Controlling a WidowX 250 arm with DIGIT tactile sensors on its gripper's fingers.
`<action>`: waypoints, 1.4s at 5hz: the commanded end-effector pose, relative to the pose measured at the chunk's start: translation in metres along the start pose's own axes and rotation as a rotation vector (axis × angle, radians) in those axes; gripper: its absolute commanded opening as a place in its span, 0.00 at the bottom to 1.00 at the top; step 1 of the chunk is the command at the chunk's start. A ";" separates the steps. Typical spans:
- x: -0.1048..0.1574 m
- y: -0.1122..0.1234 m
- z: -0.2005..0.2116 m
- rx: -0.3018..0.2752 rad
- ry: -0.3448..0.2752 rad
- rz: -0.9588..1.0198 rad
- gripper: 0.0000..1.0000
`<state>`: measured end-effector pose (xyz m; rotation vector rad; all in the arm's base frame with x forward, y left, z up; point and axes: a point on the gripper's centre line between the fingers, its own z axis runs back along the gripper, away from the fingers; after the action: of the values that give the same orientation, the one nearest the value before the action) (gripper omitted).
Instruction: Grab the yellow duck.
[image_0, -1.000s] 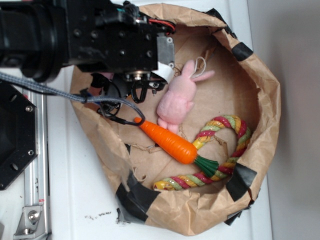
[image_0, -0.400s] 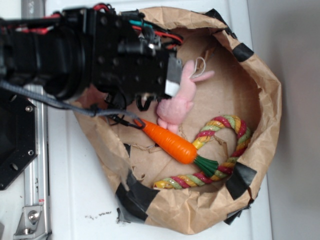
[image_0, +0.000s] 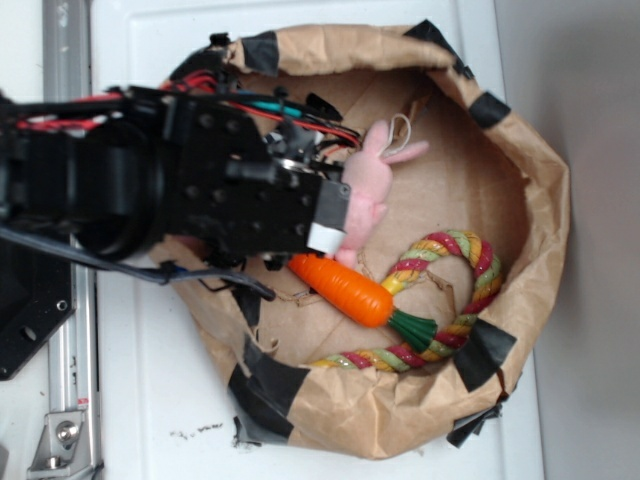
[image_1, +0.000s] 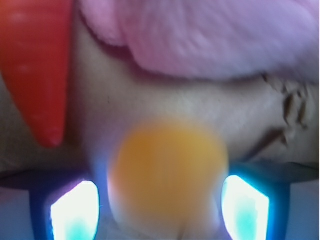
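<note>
In the wrist view the yellow duck (image_1: 167, 175) is a blurred round yellow shape very close to the camera. It sits between the two bright fingers (image_1: 75, 212) of my gripper (image_1: 160, 205), which is open, with a thin gap on each side of the duck. In the exterior view the black arm (image_0: 200, 195) reaches into the left side of the brown paper bag (image_0: 540, 200). There it hides both the duck and the gripper's fingers.
A pink bunny (image_0: 372, 175) lies just beyond the duck, also the pink bunny (image_1: 210, 35). An orange carrot toy (image_0: 345, 285), seen too as the carrot (image_1: 42, 65), lies to one side. A striped rope (image_0: 450, 290) curls at the bag's right. A metal rail (image_0: 70, 340) runs at the left.
The arm has swung down the image and lower into the bag's left side. It now covers part of the bunny and the carrot's tip. The toys have not moved.
</note>
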<state>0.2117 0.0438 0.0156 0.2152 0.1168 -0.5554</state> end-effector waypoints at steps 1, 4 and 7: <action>0.005 0.008 0.009 0.005 -0.058 0.043 1.00; 0.000 0.020 0.013 0.032 -0.051 0.077 1.00; 0.012 0.050 0.015 0.059 -0.125 0.141 1.00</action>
<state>0.2373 0.0721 0.0268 0.2172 0.0227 -0.4420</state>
